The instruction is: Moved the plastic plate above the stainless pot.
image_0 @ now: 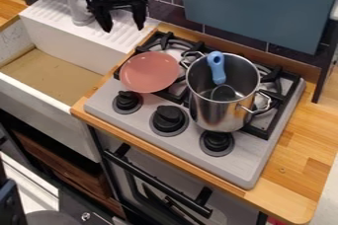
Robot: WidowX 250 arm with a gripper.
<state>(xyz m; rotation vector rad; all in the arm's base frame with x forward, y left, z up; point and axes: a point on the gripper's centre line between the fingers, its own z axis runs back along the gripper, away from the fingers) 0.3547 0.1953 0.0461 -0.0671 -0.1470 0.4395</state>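
Here's the pink plate (149, 72), lying on the left side of the stove's black grate (178, 90), face up and seemingly level, and right beside it the stainless pot (219, 109), so close that I can't call whether they touch! Up out of the pot leans a blue-handled utensil (216, 66), and that's the real troublemaker: a plate brought in low could clip the handle, tip off it, or drag it sideways. The gripper (123, 28) hangs over the ridged white drainboard (53, 9) by the sink, fingers spread wide, nothing between them, so the pick-up is all ahead. Grab that shallow rim too near the edge and the plate may swivel or slip; press down and it could skid on the bars. Watch the pot's wire handle (190, 59) too, poking out toward the plate: lift late and rim snags handle, nudging the pot.
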